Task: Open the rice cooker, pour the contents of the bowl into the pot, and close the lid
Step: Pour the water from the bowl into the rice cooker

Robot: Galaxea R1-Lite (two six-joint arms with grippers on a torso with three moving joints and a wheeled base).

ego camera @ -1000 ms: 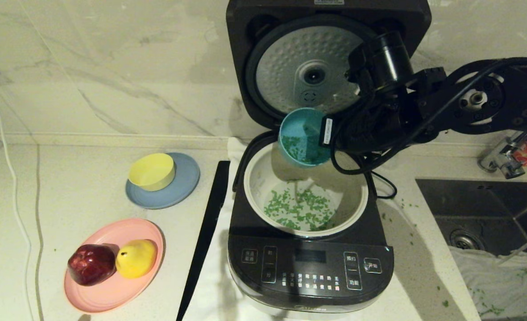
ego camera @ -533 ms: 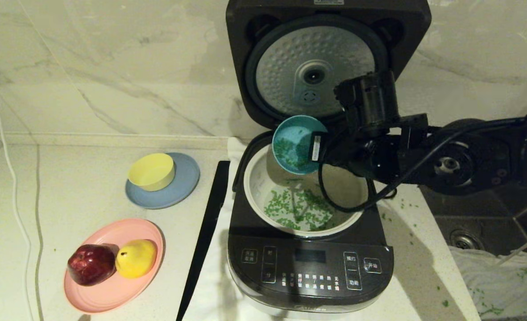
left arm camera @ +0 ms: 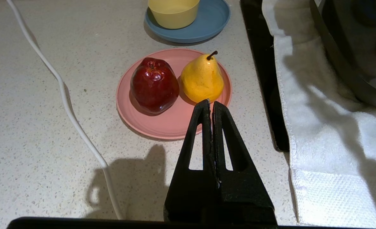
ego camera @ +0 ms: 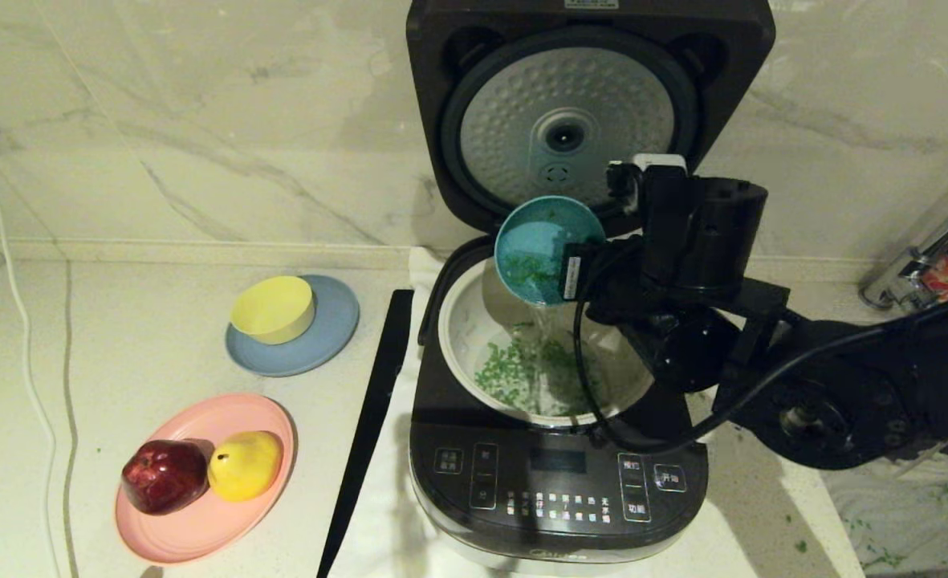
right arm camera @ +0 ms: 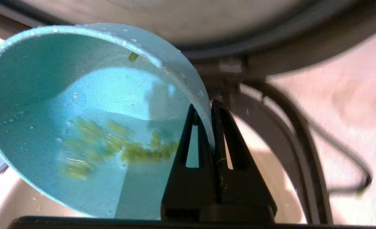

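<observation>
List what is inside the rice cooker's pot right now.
Chopped green bits lie on the pot's cream floor, with liquid streaming in from the tilted teal bowl held by the right gripper. The right arm covers the pot's right part.

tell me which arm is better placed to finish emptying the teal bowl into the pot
Right. Its tool is already shut on the bowl rim, tipped over the pot. The left tool is shut, off by the pink plate.
</observation>
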